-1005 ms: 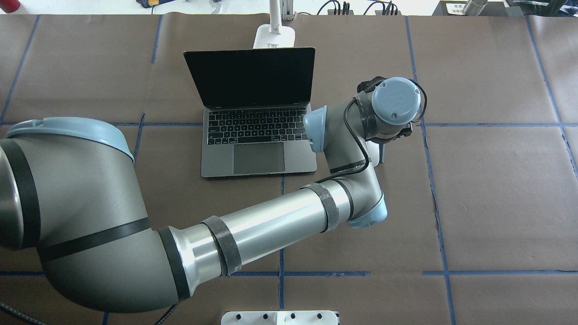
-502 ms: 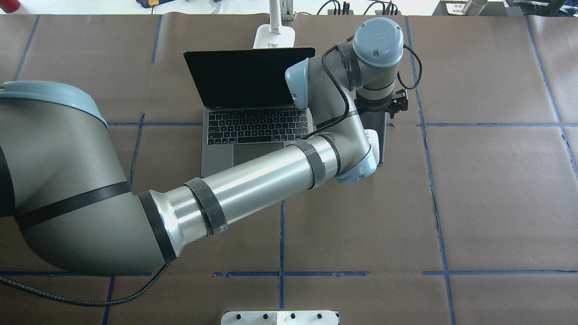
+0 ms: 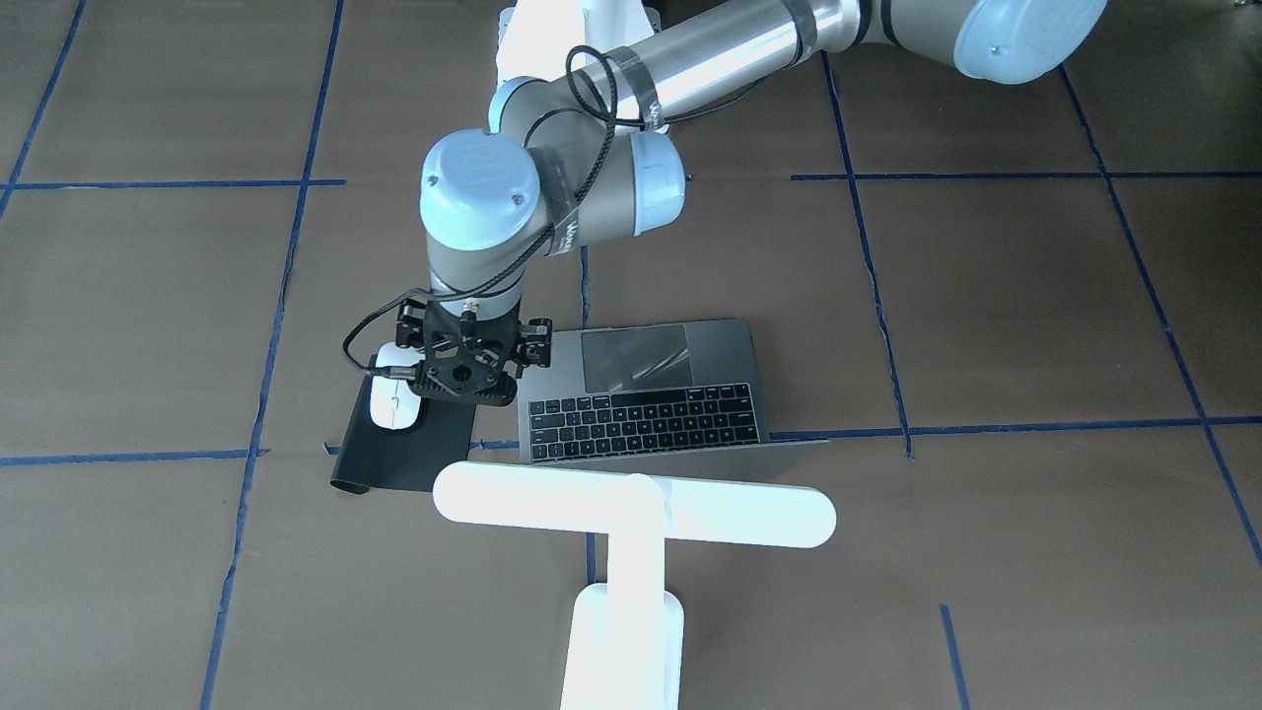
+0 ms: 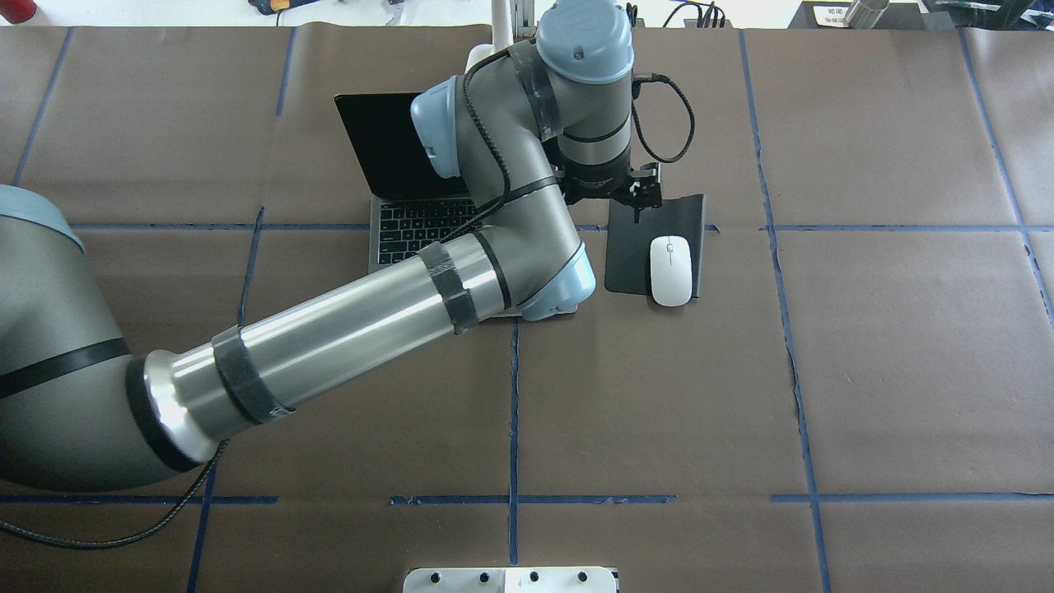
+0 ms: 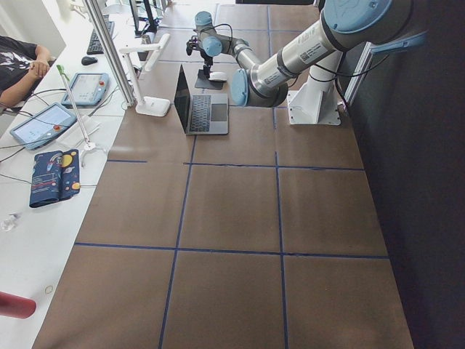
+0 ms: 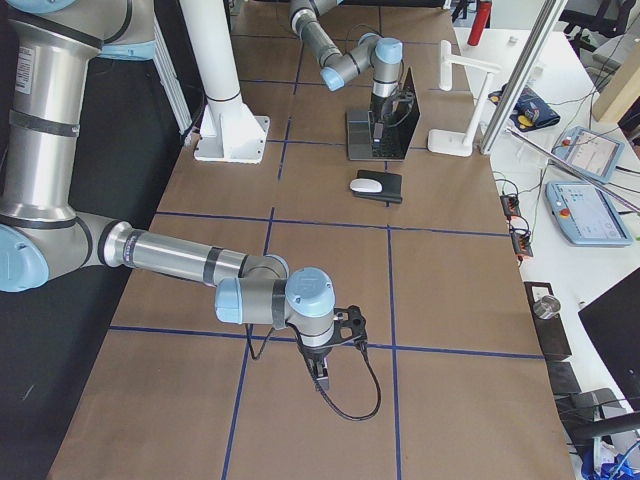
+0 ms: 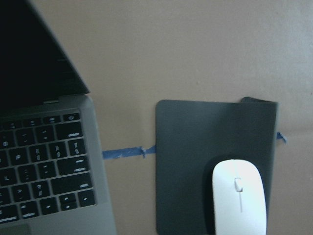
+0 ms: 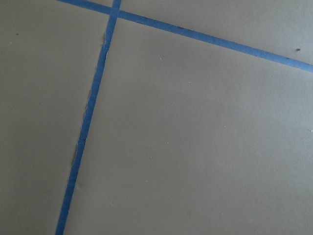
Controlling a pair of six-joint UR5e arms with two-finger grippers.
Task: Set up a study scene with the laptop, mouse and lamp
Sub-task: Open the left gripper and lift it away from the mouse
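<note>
Showing the left gripper point(image 4: 639, 200) swung left since half a second ago, now over the left edge of the black mat point(image 4: 630, 263), baring the mouse point(image 4: 671, 270) on the mat's near right part. Cannot tell the jaw spread here, nor on the right gripper point(image 6: 321, 377), low over brown paper point(image 4: 906, 371) crossed by blue tape point(image 4: 513, 412). Open laptop point(image 3: 651, 394) just left of the mat, lamp point(image 3: 631, 513) beyond, at the far edge.
</note>
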